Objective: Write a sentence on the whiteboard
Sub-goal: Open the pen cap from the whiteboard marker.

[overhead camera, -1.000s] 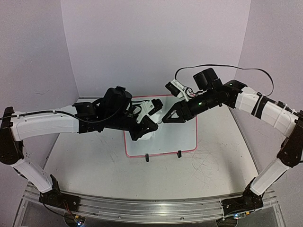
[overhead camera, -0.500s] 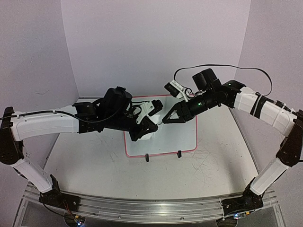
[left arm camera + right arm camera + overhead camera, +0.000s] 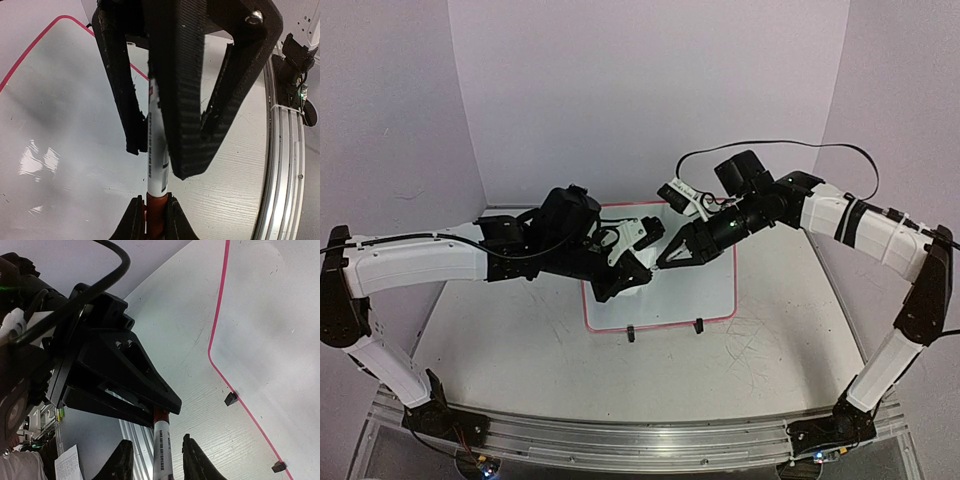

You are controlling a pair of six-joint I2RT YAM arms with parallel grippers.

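The whiteboard (image 3: 705, 290) lies flat at the table's middle back, with a pink frame and a glossy white face. No lettering shows on the parts I can see. It also shows in the left wrist view (image 3: 60, 100) and the right wrist view (image 3: 280, 315). My left gripper (image 3: 642, 272) hovers over the board's left part, shut on the red cap (image 3: 156, 212) of a white marker (image 3: 157, 150). My right gripper (image 3: 664, 263) meets it tip to tip. Its fingers (image 3: 192, 457) stand apart on either side of the marker's barrel (image 3: 163, 445) with gaps showing.
Two black clip feet (image 3: 631, 333) (image 3: 698, 325) sit on the board's near edge. The scuffed white tabletop (image 3: 770, 350) surrounds it, with purple walls at the back and sides. The aluminium base rail (image 3: 640, 440) runs along the near edge.
My right gripper has moved left and slightly down until its fingers straddle the marker. The left arm has held almost still.
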